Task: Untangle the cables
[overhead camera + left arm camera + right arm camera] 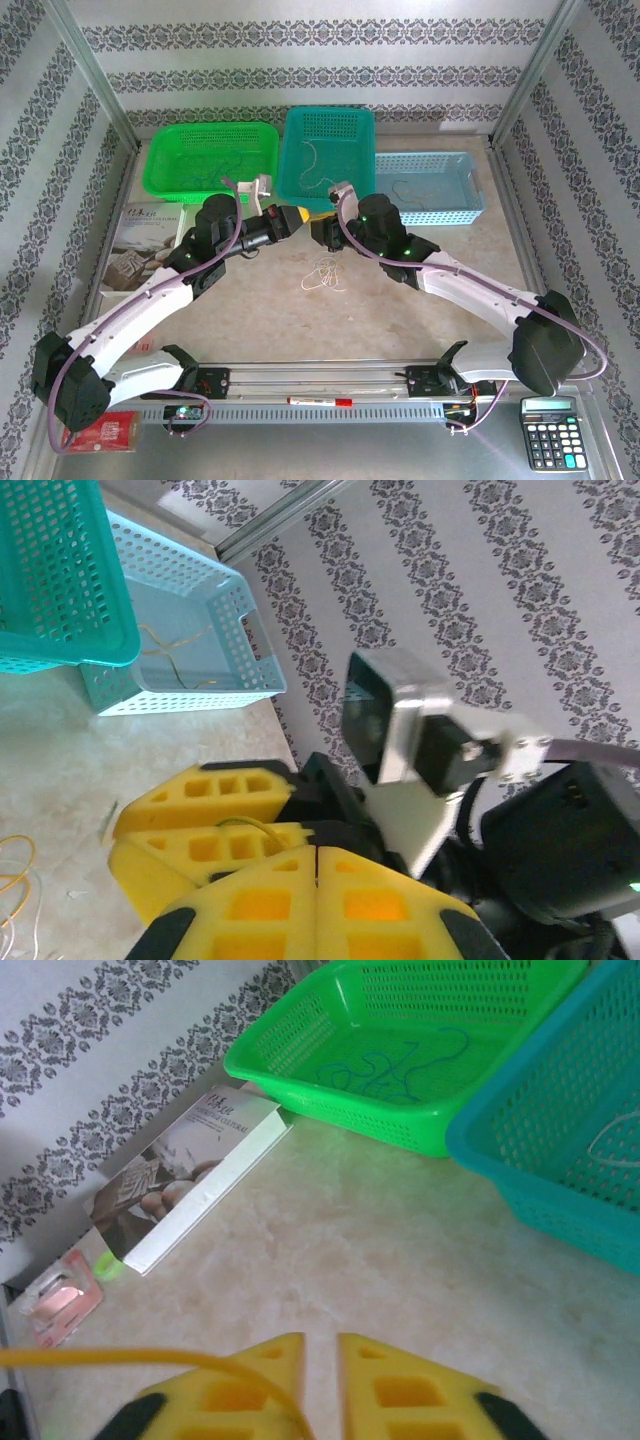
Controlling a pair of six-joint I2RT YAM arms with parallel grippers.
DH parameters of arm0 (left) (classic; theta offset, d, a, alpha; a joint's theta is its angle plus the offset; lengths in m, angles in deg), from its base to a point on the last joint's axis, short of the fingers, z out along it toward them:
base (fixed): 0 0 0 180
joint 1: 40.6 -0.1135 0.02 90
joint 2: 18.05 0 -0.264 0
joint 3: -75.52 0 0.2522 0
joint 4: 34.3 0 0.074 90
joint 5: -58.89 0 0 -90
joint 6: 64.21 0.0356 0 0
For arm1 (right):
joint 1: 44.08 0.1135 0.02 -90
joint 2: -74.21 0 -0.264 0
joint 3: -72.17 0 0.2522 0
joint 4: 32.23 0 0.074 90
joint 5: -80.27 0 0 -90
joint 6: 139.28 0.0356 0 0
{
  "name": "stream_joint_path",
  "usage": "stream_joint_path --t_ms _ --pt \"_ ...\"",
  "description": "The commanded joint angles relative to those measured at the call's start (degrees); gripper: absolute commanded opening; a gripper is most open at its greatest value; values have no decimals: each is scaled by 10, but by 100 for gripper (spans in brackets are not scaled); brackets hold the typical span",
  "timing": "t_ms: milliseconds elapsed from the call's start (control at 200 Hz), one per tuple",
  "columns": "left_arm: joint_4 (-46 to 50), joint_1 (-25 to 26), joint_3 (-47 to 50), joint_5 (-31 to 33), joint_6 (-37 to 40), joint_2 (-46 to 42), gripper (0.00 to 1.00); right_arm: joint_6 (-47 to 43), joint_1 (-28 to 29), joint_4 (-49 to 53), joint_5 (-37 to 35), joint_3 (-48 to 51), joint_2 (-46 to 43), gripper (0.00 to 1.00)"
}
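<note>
Right gripper (320,1360), fingers a sliver apart around the yellow cable (150,1356) and perhaps not yet pinching it, sat beside the pressed-shut left gripper (317,865); the strand could slip free.

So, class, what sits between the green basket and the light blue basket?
The teal basket stands between the green basket and the light blue basket, its sides close against both; the top view shows this.

Blurred yellow cable (100,1356) exits left edge, possibly pinched below frame.
</note>
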Motion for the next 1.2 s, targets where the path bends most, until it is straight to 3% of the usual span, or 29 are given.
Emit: stream_joint_path --t_ms 0,420,664,949,1199 --pt "-16 9 -29 15 -13 -23 0 5 -12 -19 -18 42 -11 13" --pt "-14 9 -50 36 -13 -46 0 48 -74 -37 -65 212 -113 14" --pt "-11 10 -46 40 -6 -50 0 53 -130 33 -88 238 -197 33" --pt "10 9 -36 34 14 -43 0 44 -153 83 -31 171 -270 47" --pt "10 9 -29 15 16 -24 0 -12 -76 92 18 54 -232 59"
